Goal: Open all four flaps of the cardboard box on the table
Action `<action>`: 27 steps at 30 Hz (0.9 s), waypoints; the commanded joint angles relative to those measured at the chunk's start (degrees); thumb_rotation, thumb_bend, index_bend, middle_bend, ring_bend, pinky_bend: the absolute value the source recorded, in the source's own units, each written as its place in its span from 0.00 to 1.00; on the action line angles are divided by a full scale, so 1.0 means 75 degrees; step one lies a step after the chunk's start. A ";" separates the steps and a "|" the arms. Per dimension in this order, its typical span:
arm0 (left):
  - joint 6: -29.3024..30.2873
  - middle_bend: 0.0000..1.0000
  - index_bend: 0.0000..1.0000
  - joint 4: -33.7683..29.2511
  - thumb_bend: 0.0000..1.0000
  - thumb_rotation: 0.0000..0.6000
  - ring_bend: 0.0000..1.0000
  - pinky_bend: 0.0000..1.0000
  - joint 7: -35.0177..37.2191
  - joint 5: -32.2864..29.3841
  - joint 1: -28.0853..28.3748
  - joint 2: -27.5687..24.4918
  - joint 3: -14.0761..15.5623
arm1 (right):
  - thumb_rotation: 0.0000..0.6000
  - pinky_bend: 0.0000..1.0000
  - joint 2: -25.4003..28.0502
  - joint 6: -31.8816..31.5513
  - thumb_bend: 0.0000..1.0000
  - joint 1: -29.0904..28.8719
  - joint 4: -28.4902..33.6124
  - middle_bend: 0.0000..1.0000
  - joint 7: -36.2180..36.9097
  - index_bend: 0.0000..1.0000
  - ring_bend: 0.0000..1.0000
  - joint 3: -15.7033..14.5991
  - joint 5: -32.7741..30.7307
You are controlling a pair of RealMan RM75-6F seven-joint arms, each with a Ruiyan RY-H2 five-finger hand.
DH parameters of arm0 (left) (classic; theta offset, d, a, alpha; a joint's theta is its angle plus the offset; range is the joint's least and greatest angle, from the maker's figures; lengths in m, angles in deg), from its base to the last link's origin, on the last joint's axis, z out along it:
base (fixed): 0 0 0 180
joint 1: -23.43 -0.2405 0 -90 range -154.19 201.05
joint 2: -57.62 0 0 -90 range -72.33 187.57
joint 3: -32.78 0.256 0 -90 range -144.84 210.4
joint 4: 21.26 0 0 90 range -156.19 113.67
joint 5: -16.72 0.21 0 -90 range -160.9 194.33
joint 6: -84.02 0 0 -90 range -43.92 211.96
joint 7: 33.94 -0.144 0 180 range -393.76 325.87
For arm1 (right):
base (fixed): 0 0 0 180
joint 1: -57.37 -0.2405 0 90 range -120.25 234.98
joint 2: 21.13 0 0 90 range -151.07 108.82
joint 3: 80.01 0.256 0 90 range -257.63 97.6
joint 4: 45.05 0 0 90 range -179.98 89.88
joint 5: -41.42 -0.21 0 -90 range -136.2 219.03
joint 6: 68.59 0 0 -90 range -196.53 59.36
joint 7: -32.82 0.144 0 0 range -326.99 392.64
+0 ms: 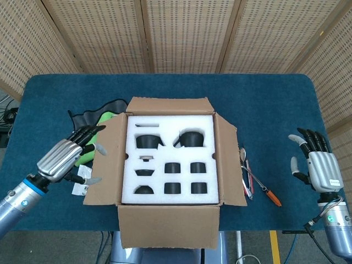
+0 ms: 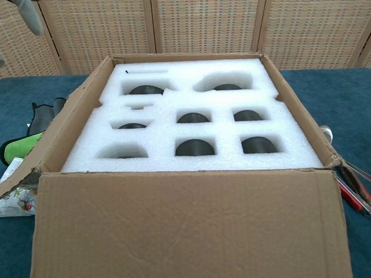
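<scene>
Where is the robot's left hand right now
In the head view the left hand hovers open over the table's left side, just outside the cardboard box's left flap, above the green cloth.

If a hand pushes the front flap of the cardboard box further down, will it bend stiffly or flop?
The front flap is probably fairly stiff: it looks flat and unsagging, though it overhangs the table edge. It would likely hinge at its crease rather than flop. With its foam insert full of dark parts, the box seems unlikely to slide easily.
</scene>
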 commanded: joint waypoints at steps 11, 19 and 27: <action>0.2757 0.00 0.27 0.0364 0.17 0.83 0.00 0.00 -0.3183 -0.0741 -0.2168 0.1499 -0.0297 | 1.00 0.00 -0.0141 -0.0096 0.62 0.0051 -0.0072 0.09 -0.0224 0.19 0.00 -0.0047 -0.0013; 0.3052 0.00 0.27 0.0619 0.17 0.83 0.00 0.00 -0.3248 -0.0464 -0.2694 0.1856 -0.0216 | 1.00 0.00 -0.0147 -0.0187 0.62 0.0139 -0.0025 0.09 -0.0346 0.19 0.00 -0.0099 -0.0018; 0.2950 0.00 0.27 0.0812 0.17 0.83 0.00 0.00 -0.3190 -0.0320 -0.2958 0.2089 -0.0157 | 1.00 0.00 -0.0192 -0.0257 0.62 0.0223 0.0027 0.09 -0.0420 0.19 0.00 -0.0186 0.0047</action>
